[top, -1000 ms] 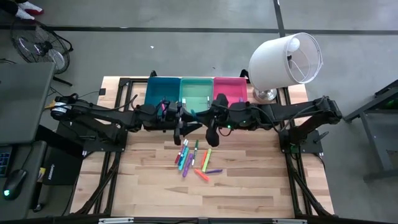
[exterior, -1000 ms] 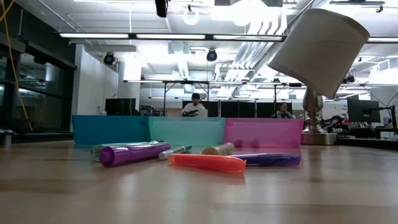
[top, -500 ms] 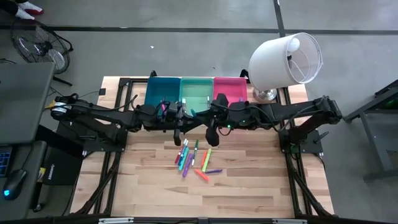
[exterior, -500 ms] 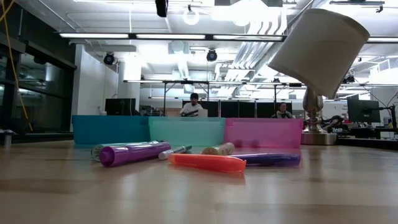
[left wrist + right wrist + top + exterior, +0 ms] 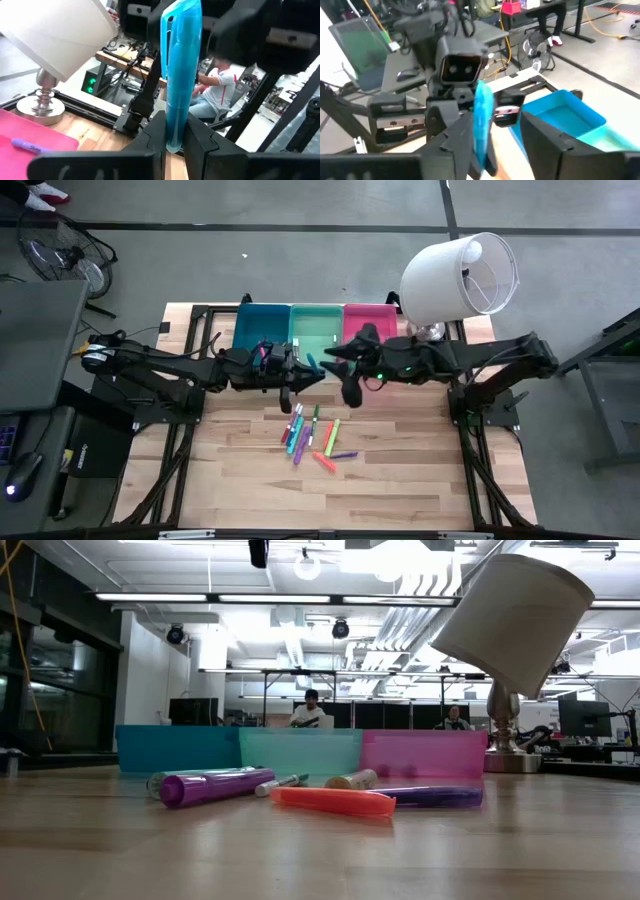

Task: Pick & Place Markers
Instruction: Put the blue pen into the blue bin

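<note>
Teal marker clamped upright in left gripper; right gripper fingers apart beside it.

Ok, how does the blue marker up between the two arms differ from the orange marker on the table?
The blue marker is clamped in the left gripper, up off the table; the orange marker lies flat and loose on the wood. The blue one is alone in the air; the orange one lies among other markers. Both are short pens, and neither is in a bin.
</note>
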Tool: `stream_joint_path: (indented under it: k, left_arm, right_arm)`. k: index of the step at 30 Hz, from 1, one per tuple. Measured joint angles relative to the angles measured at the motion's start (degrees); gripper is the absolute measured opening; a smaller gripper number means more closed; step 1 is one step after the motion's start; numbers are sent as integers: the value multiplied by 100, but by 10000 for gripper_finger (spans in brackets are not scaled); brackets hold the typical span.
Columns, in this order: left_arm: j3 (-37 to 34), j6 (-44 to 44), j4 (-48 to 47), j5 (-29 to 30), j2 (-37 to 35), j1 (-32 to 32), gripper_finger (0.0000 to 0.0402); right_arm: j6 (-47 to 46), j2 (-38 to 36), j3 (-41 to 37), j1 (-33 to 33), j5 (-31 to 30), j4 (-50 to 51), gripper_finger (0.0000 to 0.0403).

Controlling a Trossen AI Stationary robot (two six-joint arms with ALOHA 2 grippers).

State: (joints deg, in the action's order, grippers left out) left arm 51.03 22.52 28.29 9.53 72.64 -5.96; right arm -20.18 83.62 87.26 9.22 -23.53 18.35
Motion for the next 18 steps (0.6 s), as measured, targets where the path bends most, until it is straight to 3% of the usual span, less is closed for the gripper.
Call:
stream_joint_path:
  k: [7,18]
  left_arm:
    - [2,427,-1264,704,-234,273,30]
    - [5,1681,-4193,468,-710,1993,30]
  right_arm:
    - [-595,-850,0,-20,-809,1450,191]
    - [-1843,-1490,0,-7,-1185,3891,195]
